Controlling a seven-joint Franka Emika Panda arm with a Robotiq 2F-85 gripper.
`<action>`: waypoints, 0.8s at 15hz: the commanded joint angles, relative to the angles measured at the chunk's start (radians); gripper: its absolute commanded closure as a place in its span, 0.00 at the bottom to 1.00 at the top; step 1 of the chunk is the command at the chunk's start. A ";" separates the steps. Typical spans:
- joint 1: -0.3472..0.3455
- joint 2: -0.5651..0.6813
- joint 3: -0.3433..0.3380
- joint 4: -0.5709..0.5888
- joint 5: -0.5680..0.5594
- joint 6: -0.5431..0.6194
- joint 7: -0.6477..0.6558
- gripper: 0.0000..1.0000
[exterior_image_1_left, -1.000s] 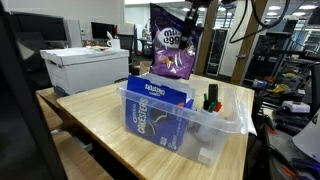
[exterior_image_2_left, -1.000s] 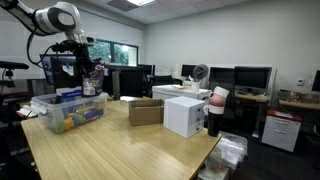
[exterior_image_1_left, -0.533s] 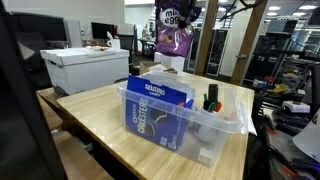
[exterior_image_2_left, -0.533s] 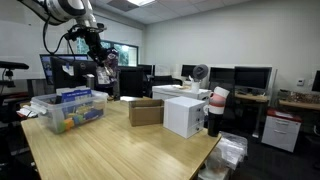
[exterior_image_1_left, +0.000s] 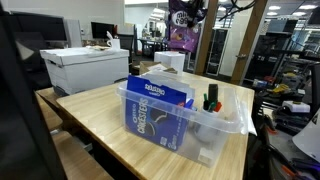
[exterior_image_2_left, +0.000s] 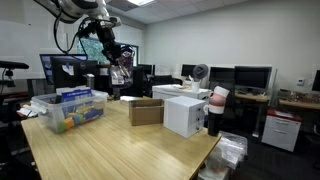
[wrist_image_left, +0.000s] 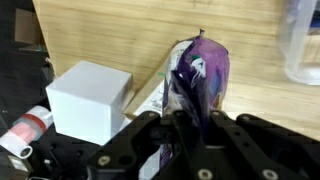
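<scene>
One white box (wrist_image_left: 88, 100) below, beside purple bag (wrist_image_left: 200, 72); bin (exterior_image_1_left: 222, 128) apart

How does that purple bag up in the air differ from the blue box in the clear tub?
The purple bag is soft and crinkled; the blue box is stiff and flat-sided. The bag hangs gripped high above the table; the box stands tilted inside the clear tub. Both are printed packages.

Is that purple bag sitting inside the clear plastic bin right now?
No, the gripper holds the purple bag high in the air, apart from the clear bin.
</scene>
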 joint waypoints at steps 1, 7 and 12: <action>-0.045 -0.025 -0.030 -0.073 -0.073 -0.007 0.040 0.95; -0.072 -0.071 -0.118 -0.221 0.003 -0.014 -0.076 0.95; -0.077 -0.158 -0.185 -0.354 0.070 0.001 -0.202 0.95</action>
